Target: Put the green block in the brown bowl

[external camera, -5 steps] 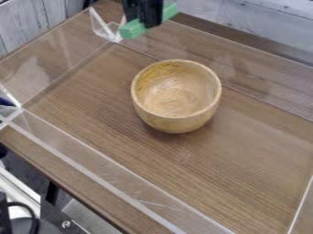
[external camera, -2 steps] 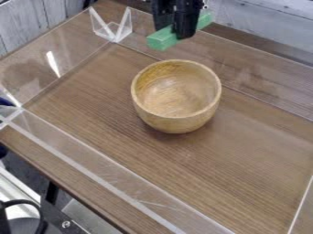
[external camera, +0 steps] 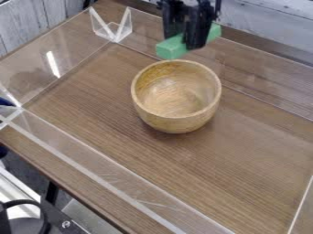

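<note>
Camera view: nearest, at the lower left corner, a dark curved cable or fitting (external camera: 44,216) is seen, too partly shown to be named with certainty. Beyond it the wooden tabletop (external camera: 184,174) is spread, and on it the brown bowl (external camera: 143,110) is set upright, its open mouth turned up and nothing seen inside it.

Just past the bowl's far rim, in the picture, the green block (external camera: 171,47) is found. It is grasped by the gripper (external camera: 188,40), whose dark jaws are closed about its middle, so that a green end is left showing on either side. The block appears to be carried above the table, though its exact height cannot be told from this one angle. Farther back, to the left in the picture, a clear plastic piece (external camera: 112,26) is seen, well apart from the bowl.

The step in hand is judged to be the carry towards the bowl, with the grasp made and the release not yet made. Next, the block should be brought nearer, until it is centred over the opening, then lowered and let go. Enough height should be kept for the far rim to be cleared; otherwise an end of the bar could be caught there and twisted in the grip.
</note>
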### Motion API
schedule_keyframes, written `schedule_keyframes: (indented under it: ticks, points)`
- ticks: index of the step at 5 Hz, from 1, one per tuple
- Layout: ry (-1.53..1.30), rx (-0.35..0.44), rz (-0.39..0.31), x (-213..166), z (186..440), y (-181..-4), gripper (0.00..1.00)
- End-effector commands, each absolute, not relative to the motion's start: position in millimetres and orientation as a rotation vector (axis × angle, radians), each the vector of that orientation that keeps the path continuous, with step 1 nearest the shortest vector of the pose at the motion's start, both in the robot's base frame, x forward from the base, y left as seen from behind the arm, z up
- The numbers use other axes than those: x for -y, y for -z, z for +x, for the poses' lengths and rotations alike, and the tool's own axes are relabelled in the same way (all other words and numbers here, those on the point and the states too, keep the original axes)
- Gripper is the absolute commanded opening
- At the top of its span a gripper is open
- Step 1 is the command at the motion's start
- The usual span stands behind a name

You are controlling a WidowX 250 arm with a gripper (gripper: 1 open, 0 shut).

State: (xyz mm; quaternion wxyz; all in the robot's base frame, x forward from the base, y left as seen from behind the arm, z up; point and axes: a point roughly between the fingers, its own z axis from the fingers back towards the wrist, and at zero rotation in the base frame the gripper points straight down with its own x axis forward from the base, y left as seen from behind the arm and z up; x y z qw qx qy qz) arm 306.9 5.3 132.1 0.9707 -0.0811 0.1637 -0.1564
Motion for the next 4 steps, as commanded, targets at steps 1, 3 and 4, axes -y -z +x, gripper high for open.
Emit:
schedule_keyframes:
  ticks: [1,3,4]
  points:
    - [0.347,-0.330,-0.107,-1.4,306.0,-124.2,0.00]
    - [0.375,-0.372,-0.180,-13.7,302.4,-90.4,0.00]
    - [0.368,-0.368,-0.177,-16.2,301.5,-87.2,1.00]
